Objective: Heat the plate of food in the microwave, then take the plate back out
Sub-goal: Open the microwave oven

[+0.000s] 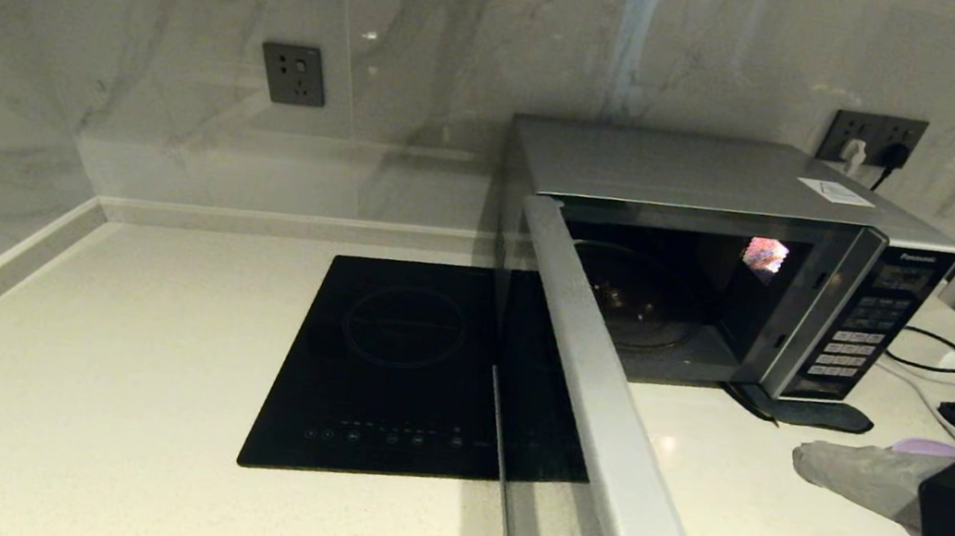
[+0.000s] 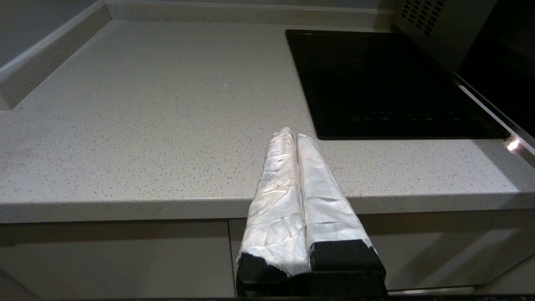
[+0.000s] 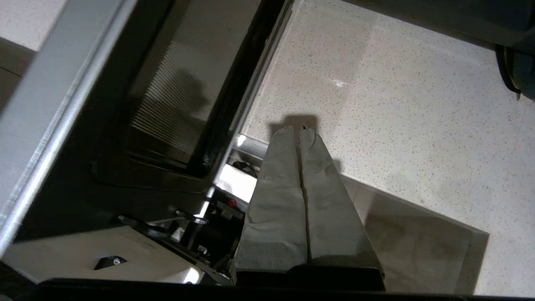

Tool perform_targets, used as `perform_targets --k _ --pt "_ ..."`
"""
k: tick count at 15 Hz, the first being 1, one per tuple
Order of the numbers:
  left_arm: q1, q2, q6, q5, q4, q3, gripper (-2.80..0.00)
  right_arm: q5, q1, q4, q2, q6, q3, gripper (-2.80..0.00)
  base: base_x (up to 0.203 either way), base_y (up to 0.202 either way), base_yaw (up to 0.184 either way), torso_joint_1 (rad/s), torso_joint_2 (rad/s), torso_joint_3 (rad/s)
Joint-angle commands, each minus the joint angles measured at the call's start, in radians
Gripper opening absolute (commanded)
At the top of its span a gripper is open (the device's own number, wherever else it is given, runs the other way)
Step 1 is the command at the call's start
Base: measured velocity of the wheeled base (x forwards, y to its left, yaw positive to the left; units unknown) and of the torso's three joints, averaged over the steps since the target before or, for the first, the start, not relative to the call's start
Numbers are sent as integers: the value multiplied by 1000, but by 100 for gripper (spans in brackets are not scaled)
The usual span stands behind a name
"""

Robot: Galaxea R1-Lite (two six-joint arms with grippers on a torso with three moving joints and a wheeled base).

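Observation:
The silver microwave (image 1: 732, 187) stands at the back right of the counter. Its dark glass door (image 1: 606, 417) is swung wide open towards me, and the glass turntable (image 1: 636, 304) inside carries nothing. Only a lavender sliver of the plate of food (image 1: 927, 447) shows on the counter, behind my right gripper (image 1: 804, 456); the food itself is hidden. That gripper hovers shut and empty over the counter, in front of the microwave's button panel and right of the door (image 3: 167, 104). My left gripper (image 2: 291, 134) is shut and empty at the counter's front edge, left of the cooktop.
A flat black induction cooktop (image 1: 407, 370) is set into the counter left of the microwave, partly behind the open door. Black cables (image 1: 949, 367) run along the counter at the right. Marble walls close the back and left sides.

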Motion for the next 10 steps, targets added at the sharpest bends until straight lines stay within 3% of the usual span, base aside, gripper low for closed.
perform_targets --k 1,3,5,10 --pt "0 2 -1 0 0 0 -280 -8 -13 9 1 6 5 -280 0 0 0 0 0 0" --pt "0 2 -1 0 0 0 -280 -17 -127 41 12 6 -10 -280 0 0 0 0 0 0" --pt "0 2 -1 0 0 0 -280 -23 -306 105 19 8 -54 -280 0 0 0 0 0 0" --pt "0 2 -1 0 0 0 -280 10 -871 263 98 15 -187 -280 0 0 0 0 0 0"
